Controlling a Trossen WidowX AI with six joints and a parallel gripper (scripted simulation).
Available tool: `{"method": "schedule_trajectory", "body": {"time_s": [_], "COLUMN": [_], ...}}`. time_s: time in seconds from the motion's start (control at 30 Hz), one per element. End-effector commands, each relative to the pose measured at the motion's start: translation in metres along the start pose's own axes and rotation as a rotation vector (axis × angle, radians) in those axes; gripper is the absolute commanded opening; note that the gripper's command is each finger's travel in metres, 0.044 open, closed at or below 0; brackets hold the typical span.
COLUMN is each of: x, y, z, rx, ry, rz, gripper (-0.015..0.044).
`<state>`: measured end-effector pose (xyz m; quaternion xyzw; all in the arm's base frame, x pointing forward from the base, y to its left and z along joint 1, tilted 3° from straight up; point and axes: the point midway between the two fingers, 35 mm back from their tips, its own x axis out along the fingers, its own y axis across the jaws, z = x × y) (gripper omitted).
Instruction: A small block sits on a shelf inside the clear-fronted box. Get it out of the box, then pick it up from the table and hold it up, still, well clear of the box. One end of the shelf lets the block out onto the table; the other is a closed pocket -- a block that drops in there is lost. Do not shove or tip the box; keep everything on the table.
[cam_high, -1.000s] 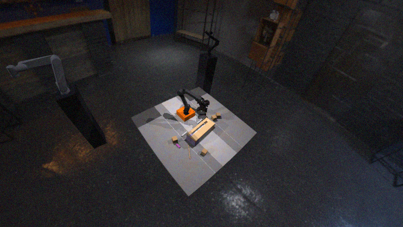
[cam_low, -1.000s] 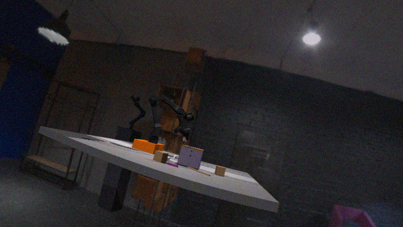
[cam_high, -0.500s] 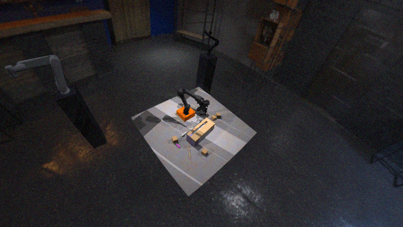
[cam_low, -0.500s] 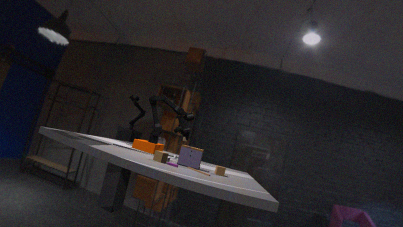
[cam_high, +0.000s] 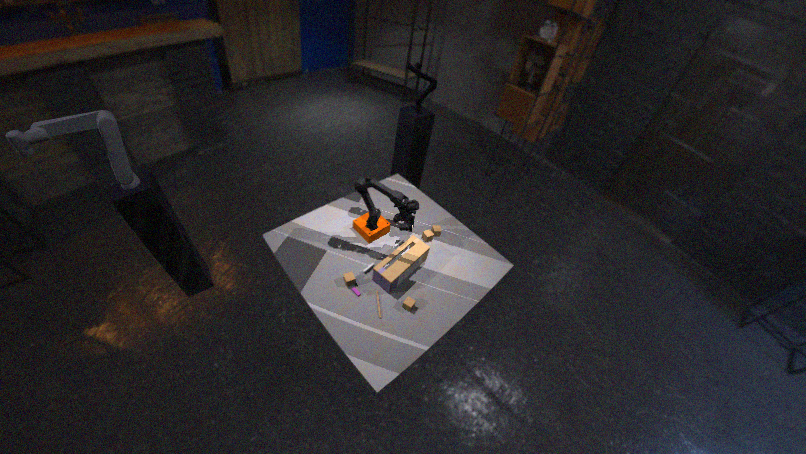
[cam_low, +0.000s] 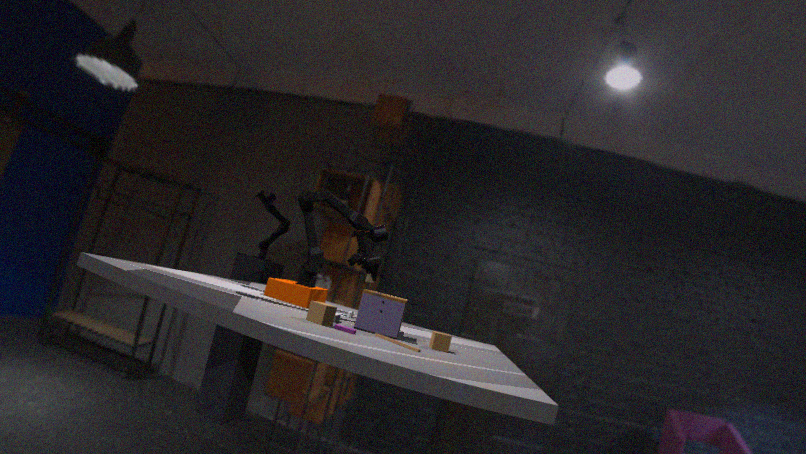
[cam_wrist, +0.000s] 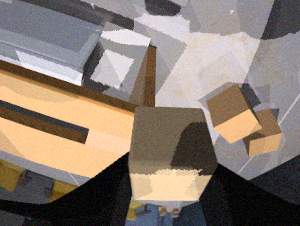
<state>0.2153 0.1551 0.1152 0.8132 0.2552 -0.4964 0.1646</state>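
My gripper (cam_high: 410, 226) (cam_low: 370, 272) (cam_wrist: 165, 159) is shut on a small wooden block (cam_wrist: 167, 140) and holds it above the table, beyond one end of the box. The block fills the space between the fingers in the wrist view and is barely visible in the top and exterior views. The box (cam_high: 418, 245) (cam_low: 380, 314) (cam_wrist: 50, 102) stands upright on the table (cam_high: 366, 360) (cam_low: 270, 332), with a wooden top cut by a long slot. In the wrist view its top lies left of the held block. The shelf inside cannot be made out clearly.
Two wooden cubes (cam_high: 428, 235) (cam_wrist: 232, 112) stand close together beyond the box's end near the gripper. More cubes (cam_high: 349, 278) (cam_low: 440, 341), a magenta piece (cam_high: 355, 291) (cam_low: 344, 328) and a thin stick (cam_high: 379, 305) (cam_low: 398, 342) lie around its other end. The arm's orange base (cam_high: 362, 230) (cam_low: 293, 292) is nearby.
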Motion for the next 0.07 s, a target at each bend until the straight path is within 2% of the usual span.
{"method": "schedule_trajectory", "body": {"time_s": [0.0, 0.03], "x": [-0.0004, -0.0004], "y": [-0.0008, -0.0008], "z": [-0.0002, -0.0002], "rx": [-0.003, -0.003], "ry": [0.001, 0.001], "rz": [-0.005, -0.005], "gripper": [0.0000, 0.0000]}}
